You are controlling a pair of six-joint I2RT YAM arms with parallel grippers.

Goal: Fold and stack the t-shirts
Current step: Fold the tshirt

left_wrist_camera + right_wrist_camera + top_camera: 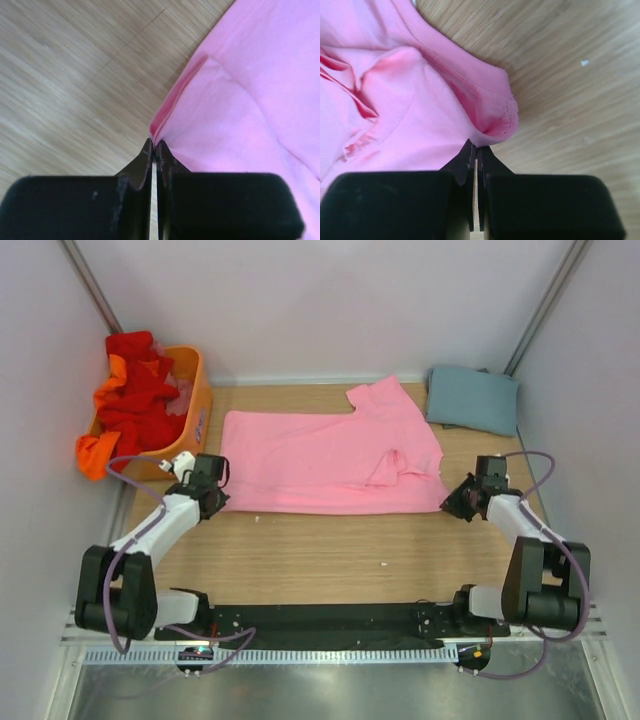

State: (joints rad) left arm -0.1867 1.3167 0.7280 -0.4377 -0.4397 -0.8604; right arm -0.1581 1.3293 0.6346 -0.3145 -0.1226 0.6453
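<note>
One light pink soft cloth t-shirt (320, 465) lies flat mid-counter. The left gripper (218, 498) is clamped on its near-left corner and the right gripper (447, 502) on its near-right corner. One folded grey-blue cloth t-shirt (472, 400) sits in the far right corner. One rigid orange plastic basket (200, 400) in the far left corner holds heaped red and orange shirts (135, 390), too tangled to count.

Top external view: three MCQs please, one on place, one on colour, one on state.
1. The grey-blue t-shirt lies at the table's: A far right corner; B near left corner; C near middle.
2. The basket is: A blue; B orange; C white.
3. The left gripper is: A wide open; B shut on the pink t-shirt; C raised clear of the cloth.
Answers: A, it sits folded at the far right; B, its wall reads orange; B, it pinches a raised fold of the edge in the left wrist view.
</note>
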